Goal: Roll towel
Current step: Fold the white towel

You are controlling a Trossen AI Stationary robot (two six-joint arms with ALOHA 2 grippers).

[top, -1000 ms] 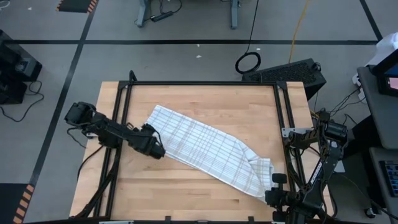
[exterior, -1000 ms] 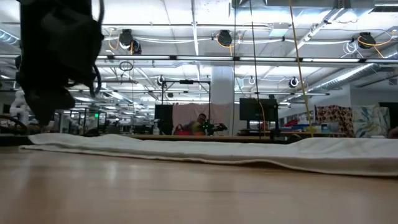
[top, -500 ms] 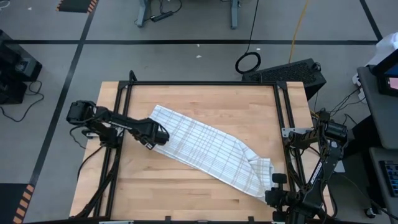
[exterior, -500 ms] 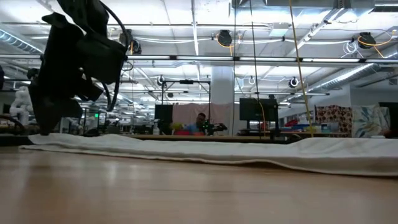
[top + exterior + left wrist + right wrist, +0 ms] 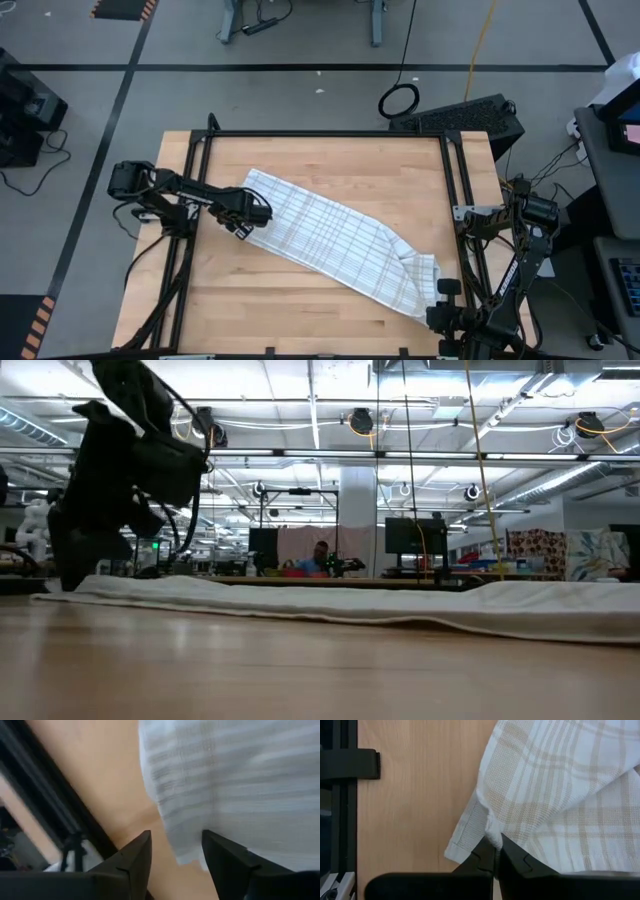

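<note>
The towel [image 5: 335, 240], thin, limp and probably light, is lying diagonally across the desk [image 5: 330, 160], the half-open left gripper [image 5: 172, 857] straddling its end edge, likely the best hold, while the closed right gripper [image 5: 495, 855] is pinching the opposite corner.

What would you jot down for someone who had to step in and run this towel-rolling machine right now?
Left tool: fingers apart, holding nothing, hovering at the towel's near-left corner.
Right tool: shut, at the towel's near-right corner with a bit of cloth at its tips; its arm is parked at the table's right edge.
Towel: lies flat in a long diagonal strip from far left to near right, a little bunched at the right end.
Done: nothing rolled yet.
Left: take hold of one end and roll the whole strip up.
</note>
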